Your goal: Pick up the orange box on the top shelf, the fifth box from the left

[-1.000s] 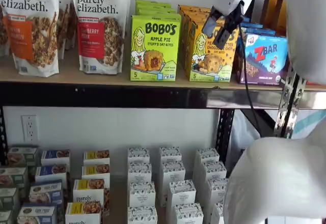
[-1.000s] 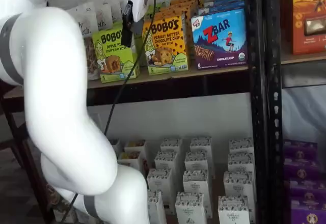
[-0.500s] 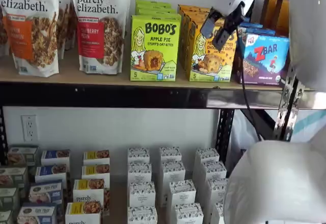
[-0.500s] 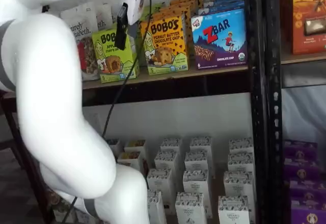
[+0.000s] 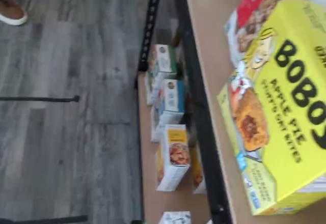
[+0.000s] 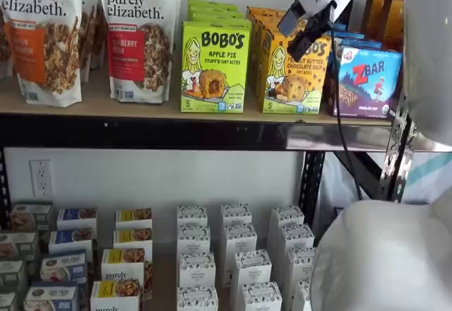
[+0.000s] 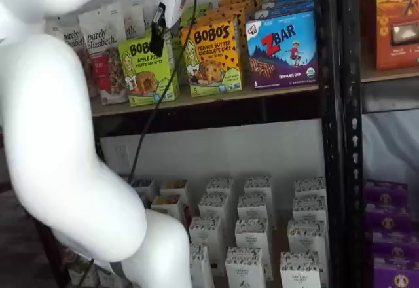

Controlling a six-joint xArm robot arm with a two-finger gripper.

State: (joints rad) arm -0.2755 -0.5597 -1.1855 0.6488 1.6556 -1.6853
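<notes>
end effector [image 6: 299,30] hides orange box [image 6: 282,78] top

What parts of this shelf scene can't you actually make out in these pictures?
- Orange box: in a shelf view the hand covers its upper front.
- Boxes behind the lime-green box: only their tops show.
- Wrist view: the lime-green box is cut by the edge; neither the orange box nor the hand shows.
</notes>
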